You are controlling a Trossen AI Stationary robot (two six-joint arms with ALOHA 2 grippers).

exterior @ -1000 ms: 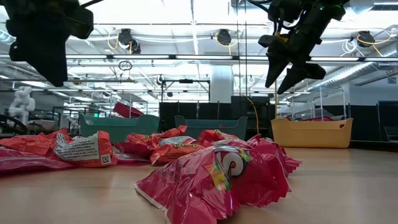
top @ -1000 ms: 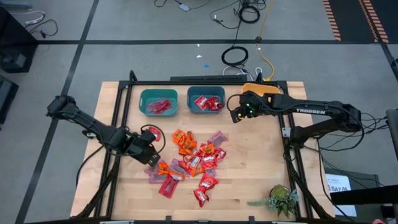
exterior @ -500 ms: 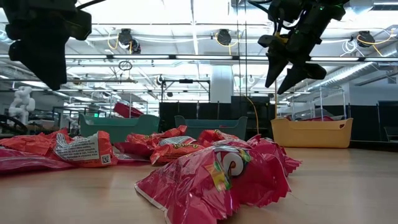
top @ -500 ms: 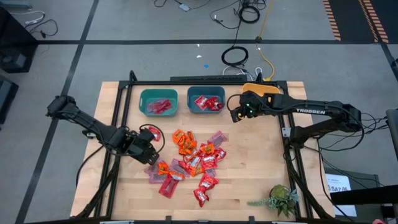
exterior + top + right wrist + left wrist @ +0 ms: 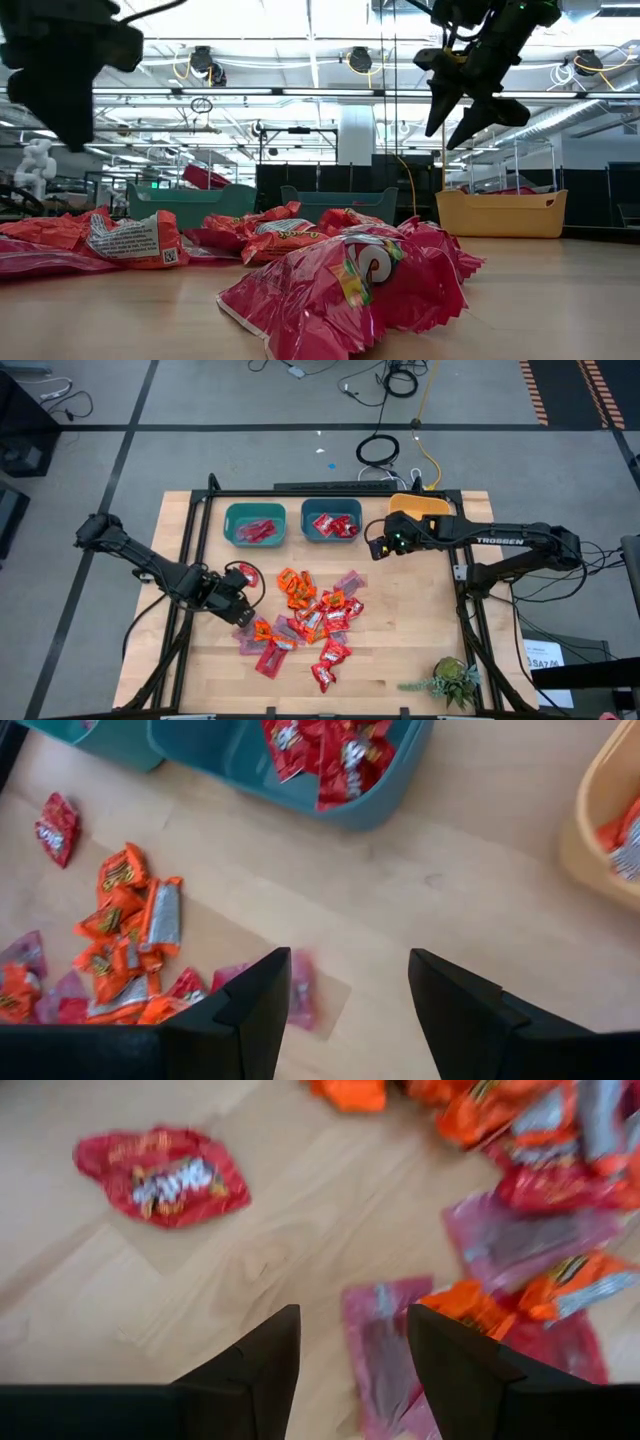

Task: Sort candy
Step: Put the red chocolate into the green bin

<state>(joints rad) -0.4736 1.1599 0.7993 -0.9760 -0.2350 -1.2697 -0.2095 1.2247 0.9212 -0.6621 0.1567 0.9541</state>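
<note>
Both hands are released and carry nothing. Left hand [image 5: 240, 603] hangs in mid-air above the tabletop [image 5: 420, 640] at the left edge of the loose candy pile [image 5: 310, 618], its two dark fingers [image 5: 262, 1370] spread apart above bare wood, with a pinkish-mauve wrapper [image 5: 377, 1350] just beside one fingertip and a single red sweet [image 5: 165, 1175] lying apart from the rest. Right hand [image 5: 378, 542] is raised above the tabletop near the back, between the right teal bin [image 5: 331, 523] and the yellow bin [image 5: 420, 506]; in the low view its fingers [image 5: 440, 100] stand parted in mid-air, well above the wood.

Most of the candy lies in a heap of red, orange and pinkish-mauve wrappers in the middle of the tabletop. Red sweets sit in the right teal bin, and the left teal bin [image 5: 254, 525] holds a few pieces that look pinkish, though from above the colour is hard to be sure of. From the right wrist view, some orange-wrapped pieces [image 5: 620, 838] show inside the yellow bin at its rim. A small green plant [image 5: 450, 680] stands at the front right corner of the tabletop.
</note>
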